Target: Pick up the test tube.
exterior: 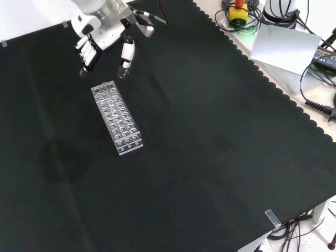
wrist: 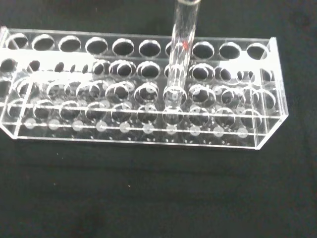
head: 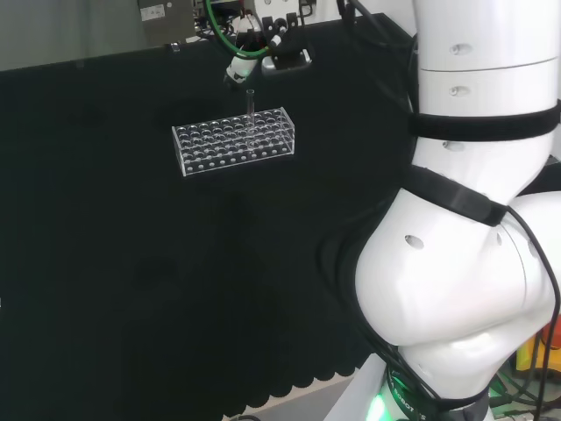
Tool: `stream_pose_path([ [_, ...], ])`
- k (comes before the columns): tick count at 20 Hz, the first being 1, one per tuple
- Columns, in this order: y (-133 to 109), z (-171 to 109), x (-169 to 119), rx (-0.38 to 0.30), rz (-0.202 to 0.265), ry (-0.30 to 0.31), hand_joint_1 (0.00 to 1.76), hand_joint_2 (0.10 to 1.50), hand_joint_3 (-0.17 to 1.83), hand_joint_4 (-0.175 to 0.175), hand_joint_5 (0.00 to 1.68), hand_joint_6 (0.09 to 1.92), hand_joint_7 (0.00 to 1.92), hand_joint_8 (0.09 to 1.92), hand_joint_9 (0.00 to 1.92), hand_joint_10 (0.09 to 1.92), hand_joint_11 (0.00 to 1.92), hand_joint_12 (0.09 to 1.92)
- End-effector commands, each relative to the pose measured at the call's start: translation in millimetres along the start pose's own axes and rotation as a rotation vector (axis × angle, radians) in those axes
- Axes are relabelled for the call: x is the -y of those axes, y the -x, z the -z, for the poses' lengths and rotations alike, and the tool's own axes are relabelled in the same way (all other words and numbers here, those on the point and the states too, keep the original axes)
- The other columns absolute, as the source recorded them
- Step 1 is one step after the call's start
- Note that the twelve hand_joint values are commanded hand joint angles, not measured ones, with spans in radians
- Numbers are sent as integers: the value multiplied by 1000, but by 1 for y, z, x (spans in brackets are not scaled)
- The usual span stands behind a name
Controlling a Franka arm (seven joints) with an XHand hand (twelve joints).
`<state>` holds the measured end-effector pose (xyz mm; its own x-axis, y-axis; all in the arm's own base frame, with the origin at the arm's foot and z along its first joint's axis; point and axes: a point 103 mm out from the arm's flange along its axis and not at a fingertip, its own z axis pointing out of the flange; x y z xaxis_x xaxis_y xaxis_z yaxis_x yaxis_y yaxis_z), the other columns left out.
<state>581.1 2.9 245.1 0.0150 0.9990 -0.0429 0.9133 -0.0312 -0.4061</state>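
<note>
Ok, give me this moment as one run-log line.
phase: approach | robot hand: open, above rack end, holding nothing | test tube: upright in clear rack | contact: none visible

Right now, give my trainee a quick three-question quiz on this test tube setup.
1. True or false: the test tube stands upright in the rack.
2. Is the hand holding the tube, A yes or B no?
3. Fill in: the rack rests on a black ____.

Key
1. True; the head view shows it rising above the rack.
2. B; in the front view the hand hangs beyond the rack's far end with fingers open.
3. Cloth.
</note>
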Motion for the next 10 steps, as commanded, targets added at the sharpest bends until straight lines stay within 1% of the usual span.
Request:
stream_pose_path([
  [1, -4, -23, -10, 65, 3, -85, 670, 930, 181, -116, 417, 87, 411, 898, 336, 900, 64, 1566],
  [6, 1, -36, -14, 97, -9, -125, 680, 928, 184, -114, 435, 87, 421, 898, 337, 899, 64, 1565],
  [10, 5, -43, -14, 120, -12, -138, 685, 926, 187, -114, 448, 87, 428, 897, 338, 898, 63, 1563],
])
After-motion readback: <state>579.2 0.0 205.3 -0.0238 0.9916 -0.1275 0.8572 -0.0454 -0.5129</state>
